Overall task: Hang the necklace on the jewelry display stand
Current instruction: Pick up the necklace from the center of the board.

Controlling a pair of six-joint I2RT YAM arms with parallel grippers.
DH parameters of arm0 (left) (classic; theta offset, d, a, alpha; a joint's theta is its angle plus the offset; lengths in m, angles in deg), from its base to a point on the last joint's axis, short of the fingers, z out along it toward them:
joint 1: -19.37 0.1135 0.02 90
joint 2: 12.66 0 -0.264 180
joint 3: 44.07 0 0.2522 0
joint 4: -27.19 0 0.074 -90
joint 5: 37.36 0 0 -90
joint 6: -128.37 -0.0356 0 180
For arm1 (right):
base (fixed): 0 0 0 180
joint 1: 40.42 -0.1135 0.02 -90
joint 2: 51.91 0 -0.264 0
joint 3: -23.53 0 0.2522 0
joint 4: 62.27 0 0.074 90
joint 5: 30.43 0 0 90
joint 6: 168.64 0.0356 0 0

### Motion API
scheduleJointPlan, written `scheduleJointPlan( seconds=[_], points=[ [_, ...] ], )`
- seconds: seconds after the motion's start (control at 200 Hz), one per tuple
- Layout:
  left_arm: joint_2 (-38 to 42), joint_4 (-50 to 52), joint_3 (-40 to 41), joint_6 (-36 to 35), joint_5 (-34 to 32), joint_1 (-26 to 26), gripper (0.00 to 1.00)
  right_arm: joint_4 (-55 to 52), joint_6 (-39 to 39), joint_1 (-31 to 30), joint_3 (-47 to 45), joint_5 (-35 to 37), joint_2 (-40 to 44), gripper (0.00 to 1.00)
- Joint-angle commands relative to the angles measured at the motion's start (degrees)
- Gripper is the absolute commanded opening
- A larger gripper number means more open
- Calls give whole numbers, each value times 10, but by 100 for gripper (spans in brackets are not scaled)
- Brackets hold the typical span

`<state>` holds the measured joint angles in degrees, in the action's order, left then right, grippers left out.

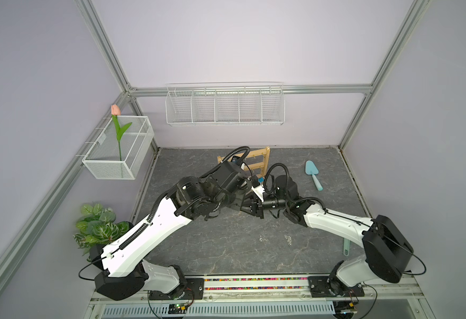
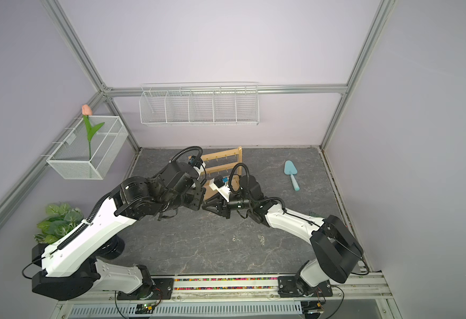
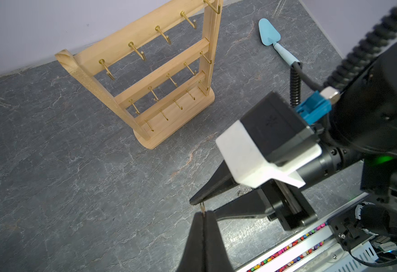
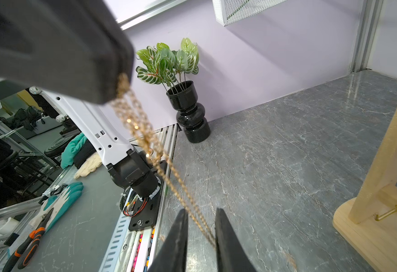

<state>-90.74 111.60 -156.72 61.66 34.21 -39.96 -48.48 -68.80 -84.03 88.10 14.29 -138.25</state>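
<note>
Slate-grey tabletop [image 1: 226, 248] carries the jewelry display stand [image 3: 88, 82], upright near the back wall. We note the left gripper [image 3: 203, 216] clamped on the necklace [image 4: 145, 141], which hangs in front of the stand, clear of it, and passes through the narrowly parted right gripper [image 4: 201, 209].

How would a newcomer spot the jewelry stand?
Find the dark stone tabletop, then look toward its far edge. The jewelry display stand is the upright light-wood rack with three rows of gold hooks; the blue trowel nearby lies flat.
</note>
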Motion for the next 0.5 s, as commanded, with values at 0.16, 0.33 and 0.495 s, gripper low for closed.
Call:
scheduleJointPlan(
  seconds=[0.16, 0.33, 0.495],
  points=[
    [-6, 10, -17, -8, -15, -3, 0, 22, -8, -1, -19, -13, -2, 13],
    [-7, 11, -16, -9, -19, -3, 0, 24, -7, 0, -21, -15, -2, 9],
    [-7, 10, -14, -9, -18, -3, 0, 34, -1, -1, -25, -19, -1, 7]
  ],
)
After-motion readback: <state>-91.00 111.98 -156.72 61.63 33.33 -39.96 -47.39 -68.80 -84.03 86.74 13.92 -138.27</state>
